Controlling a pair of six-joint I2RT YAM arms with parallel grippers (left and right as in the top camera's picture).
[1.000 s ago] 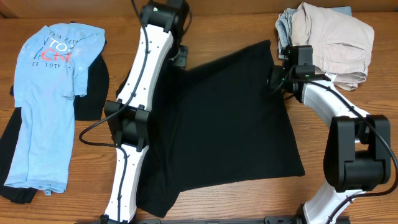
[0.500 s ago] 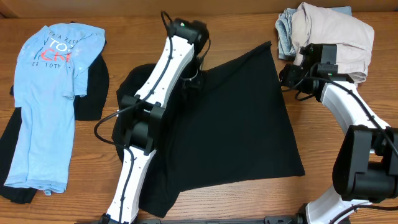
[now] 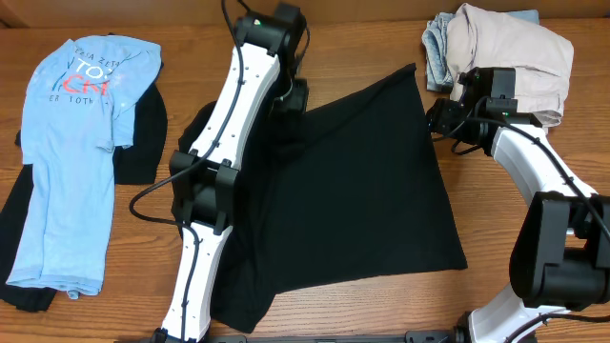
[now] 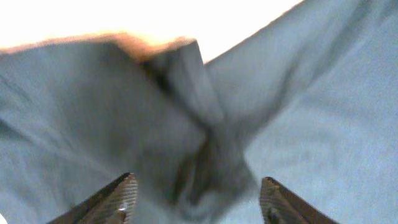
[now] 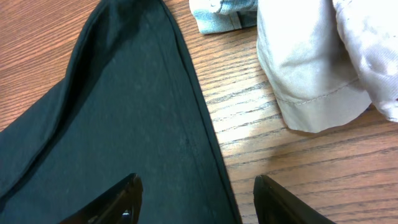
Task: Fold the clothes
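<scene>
The black T-shirt (image 3: 353, 181) lies spread across the middle of the table, with a bunched fold at its upper left. My left gripper (image 3: 291, 98) hovers over that fold. In the left wrist view its jaws (image 4: 199, 186) stand open above a crumpled ridge of the shirt's cloth (image 4: 205, 143), gripping nothing. My right gripper (image 3: 440, 116) sits at the shirt's upper right edge. In the right wrist view it (image 5: 198, 185) is open, and the shirt's hem (image 5: 199, 124) runs between its fingers. The light blue lettered T-shirt (image 3: 71, 143) lies flat at far left.
A pile of beige and denim clothes (image 3: 505, 57) sits at the back right, close behind my right gripper; its beige cuff (image 5: 311, 81) shows in the right wrist view. Another dark garment (image 3: 143, 133) lies under the blue shirt. Bare wood (image 3: 534, 314) borders the shirt.
My left gripper went from shut to open and let go of the black shirt's fold, then drew back a little. My right gripper shifted slightly right and widened a touch.
</scene>
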